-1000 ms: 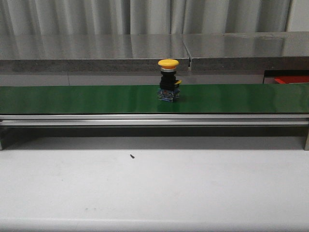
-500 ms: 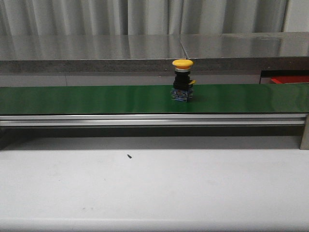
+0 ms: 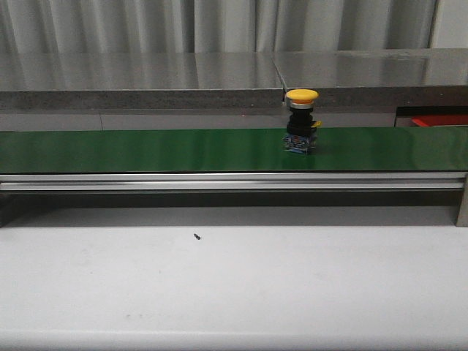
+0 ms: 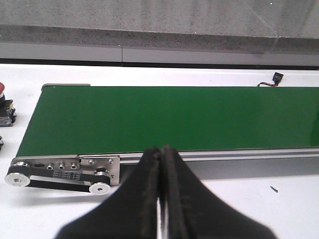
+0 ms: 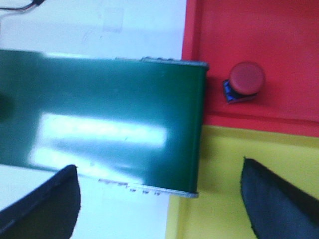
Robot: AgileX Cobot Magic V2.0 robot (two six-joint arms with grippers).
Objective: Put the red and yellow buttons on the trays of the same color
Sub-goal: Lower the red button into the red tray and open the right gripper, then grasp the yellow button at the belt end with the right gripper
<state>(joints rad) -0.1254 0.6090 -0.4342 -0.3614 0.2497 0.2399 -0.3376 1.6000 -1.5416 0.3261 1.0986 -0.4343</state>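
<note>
A yellow button (image 3: 301, 121) with a black base stands upright on the green conveyor belt (image 3: 146, 150), right of centre in the front view. No gripper shows in that view. My left gripper (image 4: 160, 150) is shut with nothing in it, above the belt's near rail; a red button (image 4: 3, 99) peeks in at the frame edge, off the belt's end. My right gripper (image 5: 158, 167) is wide open and empty over the belt's other end. Beyond that end, another red button (image 5: 245, 80) rests on the red tray (image 5: 279, 30), and the yellow tray (image 5: 234, 174) lies beside it.
A grey stone ledge (image 3: 146, 80) runs behind the belt, with a slice of the red tray (image 3: 439, 121) at the far right. The belt's metal rail (image 3: 219, 181) stands above the white table (image 3: 234, 285). A small black connector (image 4: 277, 77) lies past the belt.
The yellow button has travelled to the right along the belt, from about the middle to right of centre.
</note>
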